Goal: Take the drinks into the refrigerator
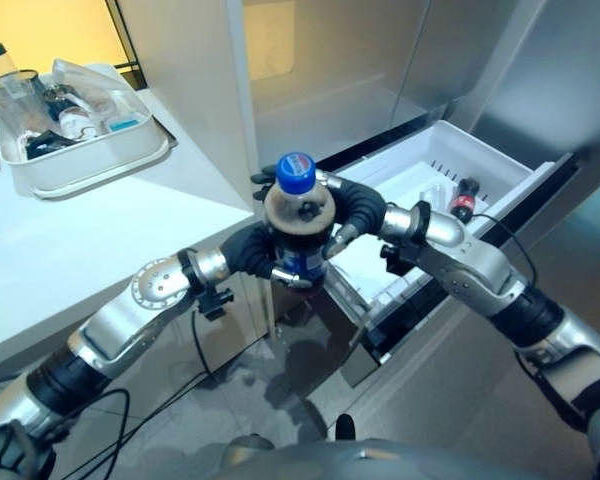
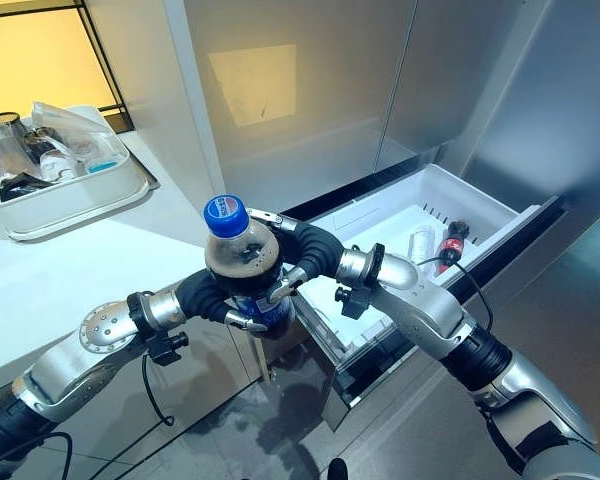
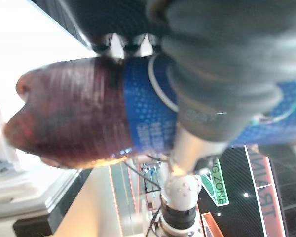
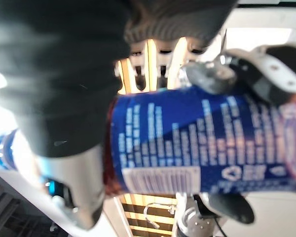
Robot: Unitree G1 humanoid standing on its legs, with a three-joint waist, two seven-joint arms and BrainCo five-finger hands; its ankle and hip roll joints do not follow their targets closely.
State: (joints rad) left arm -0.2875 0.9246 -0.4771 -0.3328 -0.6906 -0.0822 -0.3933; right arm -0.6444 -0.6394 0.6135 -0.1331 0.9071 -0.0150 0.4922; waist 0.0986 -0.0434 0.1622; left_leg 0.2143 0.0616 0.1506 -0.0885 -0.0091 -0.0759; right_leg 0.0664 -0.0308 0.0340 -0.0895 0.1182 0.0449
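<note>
Now left hand's fingers clasp cola bottle (image 2: pixel 242 262), right hand's open around it; drawer (image 2: pixel 480 205) holds small red-capped bottle (image 2: pixel 452 241).

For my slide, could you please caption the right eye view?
The left hand clasps a blue-capped cola bottle, the right hand open around it, beside the open refrigerator drawer.

A white counter (image 1: pixel 100 230) carries a dish tub (image 1: pixel 80 165) at its far left corner. Grey tiled floor (image 1: pixel 230 390) lies below, with yellow-lit glass (image 2: pixel 30 60) behind.

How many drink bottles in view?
2. One blue-capped cola bottle upright, clasped by the left hand, the right hand open around it; one red-capped bottle lying in the open drawer. Others may be hidden.
</note>
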